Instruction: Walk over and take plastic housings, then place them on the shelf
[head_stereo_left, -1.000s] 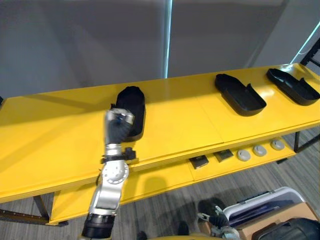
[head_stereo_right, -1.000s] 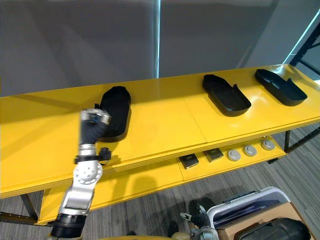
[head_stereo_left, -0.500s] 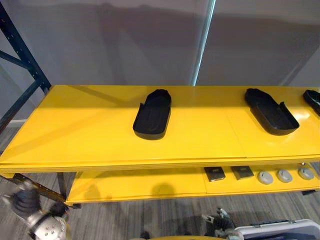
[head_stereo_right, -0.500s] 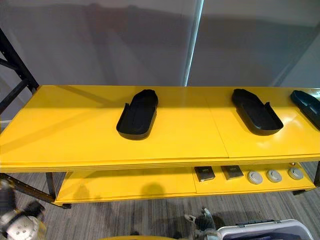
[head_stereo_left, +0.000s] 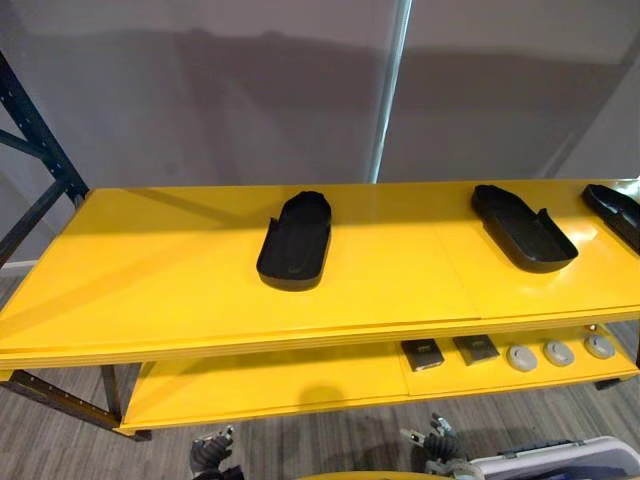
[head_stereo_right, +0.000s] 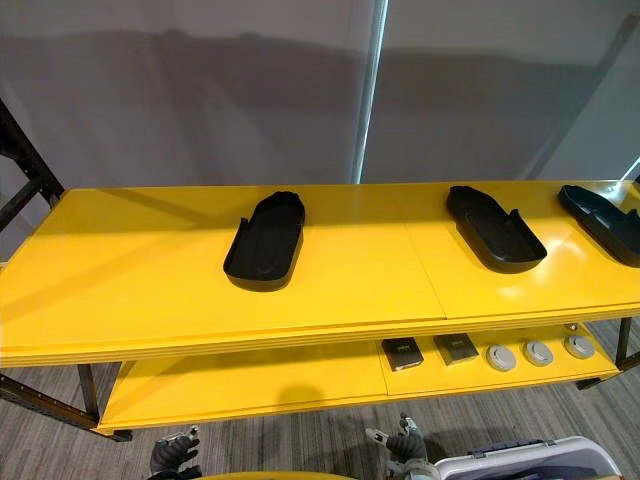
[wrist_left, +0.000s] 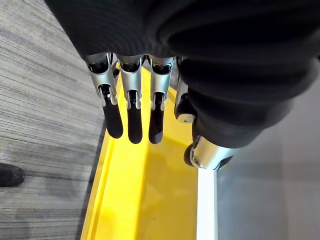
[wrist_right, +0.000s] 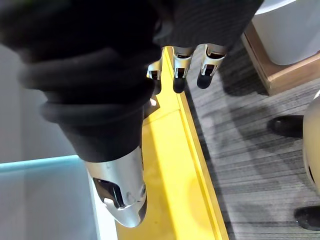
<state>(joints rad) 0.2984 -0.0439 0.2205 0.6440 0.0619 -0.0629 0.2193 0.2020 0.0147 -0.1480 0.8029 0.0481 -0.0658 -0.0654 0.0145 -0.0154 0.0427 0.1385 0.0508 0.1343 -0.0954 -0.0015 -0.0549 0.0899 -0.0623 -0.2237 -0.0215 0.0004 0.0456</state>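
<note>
1. A smooth, glossy yellow finish is seen on the shelf (head_stereo_left: 150, 290), with light reflected along it.
2. The housings (head_stereo_left: 295, 242) are seen as black plastic with a dull sheen.
3. The floor (head_stereo_right: 300, 440) is shown as grey, streaked, rough-looking carpet.
4. Silver metal and a dark ribbed cover are shown on the left hand (wrist_left: 131, 95).

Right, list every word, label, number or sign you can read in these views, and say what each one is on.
No text can be read anywhere in these views.
Black plastic housings on the yellow shelf: no print visible.
Dark square parts on the lower shelf: any marking is too small to read.
Round grey parts beside them: no markings visible.
</note>
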